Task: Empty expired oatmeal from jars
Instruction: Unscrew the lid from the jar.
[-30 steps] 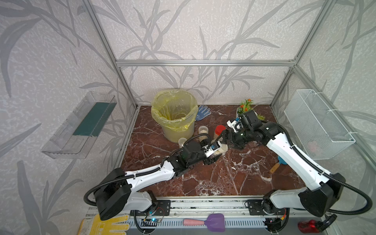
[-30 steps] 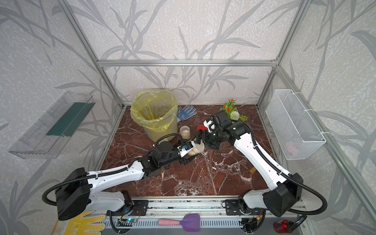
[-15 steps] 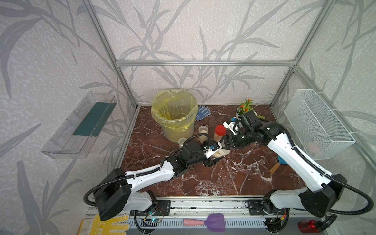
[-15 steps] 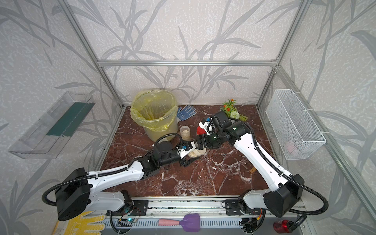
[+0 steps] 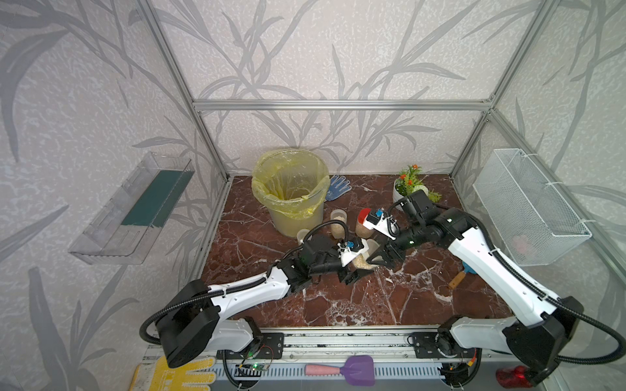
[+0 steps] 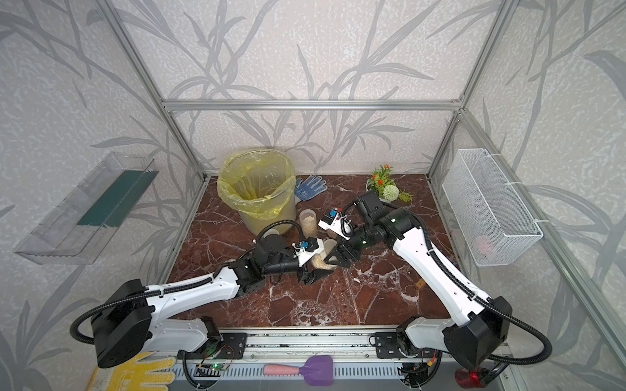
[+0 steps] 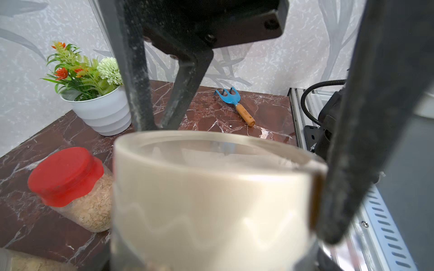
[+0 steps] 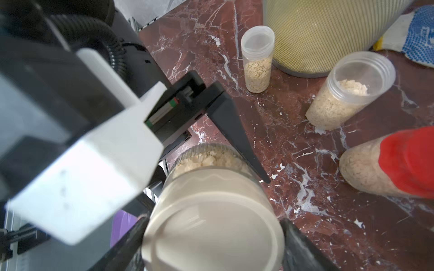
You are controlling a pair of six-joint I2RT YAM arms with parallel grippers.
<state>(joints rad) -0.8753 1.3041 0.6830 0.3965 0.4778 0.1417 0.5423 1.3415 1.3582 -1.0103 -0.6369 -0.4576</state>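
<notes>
Straddling beige lid (image 8: 211, 234), right claw (image 5: 379, 261) pressed fingers (image 8: 303, 248) against both its sides. Left claw (image 6: 316, 269) clamped tilted squat jar (image 5: 361, 263) by glass body, oatmeal (image 8: 209, 159) inside, directly between claws.
Jar mostly hidden by claws in both top views; blue rake (image 7: 232, 98) half hidden under right arm there.
Red-brown marble tabletop (image 5: 338, 304), leaf-patterned walls.
Four jars: held one, red-capped jar (image 8: 366, 171) beside right claw, narrow slim jar (image 8: 257, 61) and wider slim jar (image 8: 347, 93) beyond, near one lined bucket (image 5: 291, 189). One flower pot (image 7: 103, 115), two gloves (image 5: 337, 184), one wire basket (image 5: 528, 206).
</notes>
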